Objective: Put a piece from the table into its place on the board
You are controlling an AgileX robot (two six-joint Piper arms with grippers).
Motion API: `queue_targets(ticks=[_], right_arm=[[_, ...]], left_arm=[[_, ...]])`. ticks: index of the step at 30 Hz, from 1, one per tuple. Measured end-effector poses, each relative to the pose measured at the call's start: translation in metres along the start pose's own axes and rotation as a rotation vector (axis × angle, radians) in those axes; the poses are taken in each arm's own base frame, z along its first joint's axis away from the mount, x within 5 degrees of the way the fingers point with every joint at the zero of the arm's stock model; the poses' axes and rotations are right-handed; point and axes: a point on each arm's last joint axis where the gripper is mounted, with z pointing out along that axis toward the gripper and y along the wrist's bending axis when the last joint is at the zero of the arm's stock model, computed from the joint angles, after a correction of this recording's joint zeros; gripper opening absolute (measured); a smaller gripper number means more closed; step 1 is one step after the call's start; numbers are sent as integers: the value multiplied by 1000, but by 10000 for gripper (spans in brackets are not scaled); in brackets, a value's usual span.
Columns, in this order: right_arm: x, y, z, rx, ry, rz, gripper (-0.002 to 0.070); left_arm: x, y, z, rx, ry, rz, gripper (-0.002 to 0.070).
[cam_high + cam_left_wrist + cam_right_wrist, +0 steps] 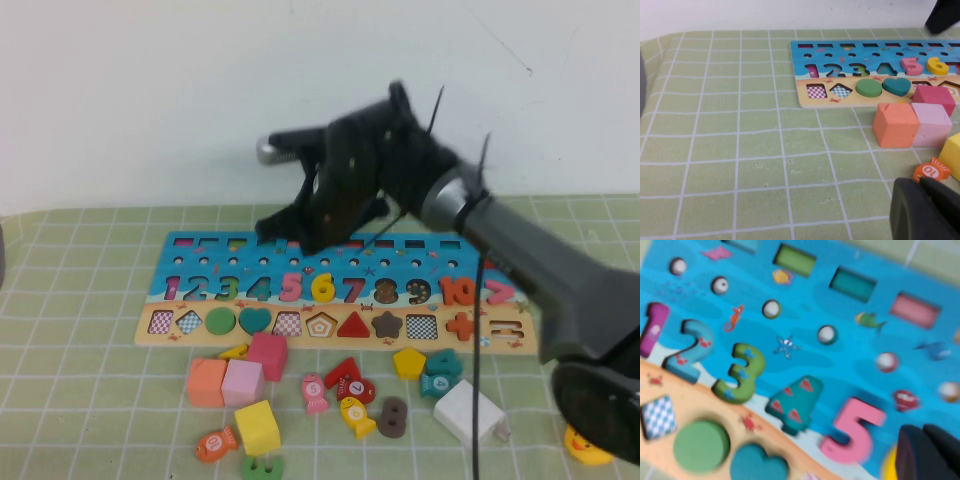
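**Desk:** Where are the claws?

**Photographer:** The left gripper hangs low over the table, nearest the camera side and well short of an orange fish marked 10. Whether it is open or shut cannot be told, and nothing shows in it.

**Desk:** And in front of the board?

**Photographer:** Loose pieces lie scattered on the green grid cloth. An orange block touches a pink block, with a yellow block nearer the camera. To the right lie a yellow fish, a brown 8, a yellow pentagon and a white block.

**Desk:** The yellow numeral?

**Photographer:** The piece is on the board. It stands in the numeral row between the pink 5 and the 7, where the blue band meets the tan one.

**Desk:** The right arm?

**Photographer:** It reaches in from the near right. The right gripper is raised over the board's blue upper band, just beyond the 6 and clear of it. It is blurred, so its opening cannot be told. Its wrist camera looks down on the 2, 3, 4 and 5.
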Motion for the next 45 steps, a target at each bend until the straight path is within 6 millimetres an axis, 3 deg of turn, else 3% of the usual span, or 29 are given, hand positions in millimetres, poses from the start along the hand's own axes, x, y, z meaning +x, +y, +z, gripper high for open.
queue_targets(ticks=[4,10,17,21,36,40,45], right_arm=[[-10,-1,-48,53,-22,-92,-1],[-22,4,-138,106,-129,-191,-1],[-15,39,-233,49,-286,-343,-1],[-5,55,-274,12,-354,-389,-1],[32,70,-393,-79,-562,-460,-1],[44,71,-406,-91,-563,-477,-1],[56,73,-404,-94,-511,-502,-1]], left_arm=[[0,0,0,0,0,0,-1],[0,0,0,0,0,0,-1],[0,0,0,0,0,0,-1],[0,0,0,0,0,0,-1],[0,0,0,0,0,0,-1],[0,0,0,0,0,0,-1],[0,0,0,0,0,0,-1]])
